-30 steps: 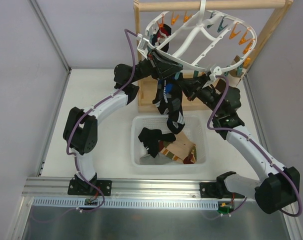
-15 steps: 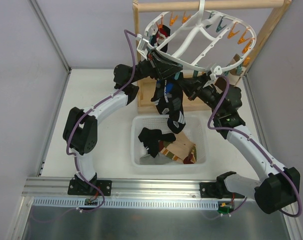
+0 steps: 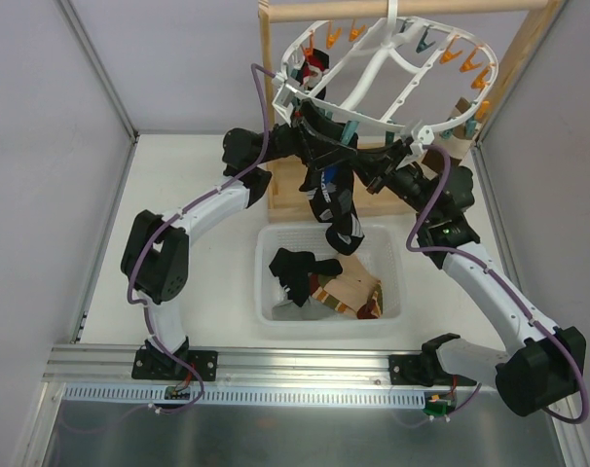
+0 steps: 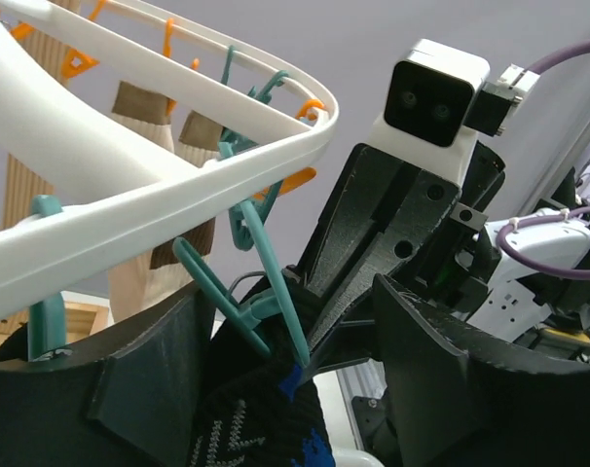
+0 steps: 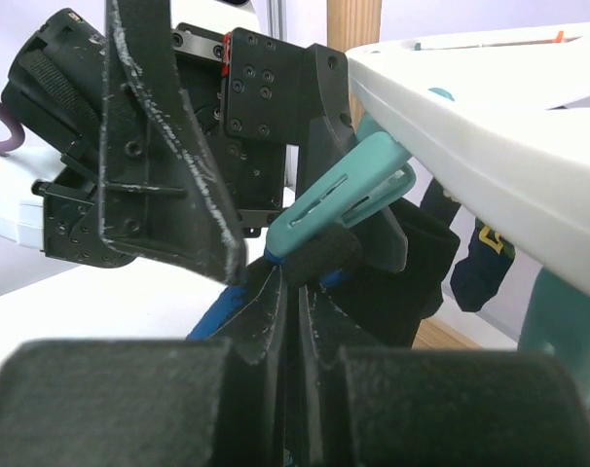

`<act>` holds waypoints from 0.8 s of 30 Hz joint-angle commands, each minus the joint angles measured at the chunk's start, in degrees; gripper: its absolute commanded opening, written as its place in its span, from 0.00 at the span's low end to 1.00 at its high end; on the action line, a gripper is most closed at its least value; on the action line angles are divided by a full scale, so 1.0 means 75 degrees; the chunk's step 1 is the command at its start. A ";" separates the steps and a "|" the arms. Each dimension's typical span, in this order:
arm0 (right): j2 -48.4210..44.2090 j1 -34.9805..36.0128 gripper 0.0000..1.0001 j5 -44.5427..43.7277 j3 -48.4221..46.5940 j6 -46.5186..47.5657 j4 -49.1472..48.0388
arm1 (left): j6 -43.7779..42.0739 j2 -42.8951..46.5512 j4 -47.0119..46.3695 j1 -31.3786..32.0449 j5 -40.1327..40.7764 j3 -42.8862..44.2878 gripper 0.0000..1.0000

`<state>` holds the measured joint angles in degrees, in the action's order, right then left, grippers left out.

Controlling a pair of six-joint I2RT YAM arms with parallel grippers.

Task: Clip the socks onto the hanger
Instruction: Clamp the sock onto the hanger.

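Clipping step, nearly done: the teal pin (image 4: 261, 302) under the hanger (image 4: 129, 204) bites the black sock (image 3: 336, 199) at its cuff, upper centre of the top view.

Left claw (image 4: 290, 297): fingers apart, clear of the pin.

Right claw (image 5: 290, 292): pressed together on the cuff, seemingly pinching it.

Next: right lets go, then check that the pin holds.

More socks (image 3: 295, 272) wait in the basket (image 3: 260, 277). The hanger rim and wooden frame (image 3: 268, 117) crowd both claws.

I get the overview from a camera fixed high behind the arm bases, tilted down over the whole table (image 3: 178, 165) toward the hanger (image 3: 378, 47) at the far end. My left wrist camera sits right under the hanger, looking up between the left fingers (image 4: 149, 379) at the right wrist camera (image 4: 431, 97). My right wrist camera faces the opposite way along the right fingers (image 5: 256, 326), equally close. Both wrist views share the teal clothespin (image 4: 276, 282) and black sock (image 4: 256, 428).
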<state>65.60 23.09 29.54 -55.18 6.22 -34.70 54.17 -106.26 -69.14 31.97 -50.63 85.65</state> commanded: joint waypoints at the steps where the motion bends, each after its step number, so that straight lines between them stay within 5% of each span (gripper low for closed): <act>1: -0.0099 -0.0044 0.01 0.0116 -0.0448 0.0085 -0.0542 | -0.0180 0.0539 -0.0437 0.0051 -0.0351 -0.0005 0.65; 6: -0.0122 -0.0044 0.01 -0.0082 -0.0541 0.0143 -0.0145 | -0.0192 0.0784 -0.0145 -0.0008 -0.0176 -0.0076 0.92; 8: -0.0110 -0.0032 0.12 -0.0351 -0.0809 0.0155 0.0651 | -0.0215 0.0913 0.0066 -0.0090 -0.0012 -0.0215 0.99; 12: -0.0216 -0.0044 0.30 -0.0540 -0.1186 0.0295 0.2023 | -0.0460 0.1334 0.0909 -0.0266 0.0375 -0.0392 0.99; 13: -0.0274 -0.0032 0.44 -0.0552 -0.1186 0.0319 0.2338 | -0.0531 0.1417 0.1328 -0.0289 0.0550 -0.0427 0.99; 16: -0.0532 -0.0044 0.64 -0.0587 -0.1221 0.0436 0.3110 | -0.0894 0.1757 0.1998 -0.0360 0.0808 -0.0532 0.99; 19: -0.0824 -0.0032 0.76 -0.0704 -0.1350 0.0542 0.4048 | -0.1234 0.2143 0.2714 -0.0360 0.0985 -0.0638 0.99; 24: -0.1444 -0.0020 0.79 -0.1079 -0.1234 0.0612 0.5233 | -0.2065 0.2987 0.4177 -0.0360 0.1816 -0.1083 0.99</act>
<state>58.57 23.07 23.31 -62.37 9.72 -2.35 44.51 -88.88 -44.62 29.41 -41.76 78.63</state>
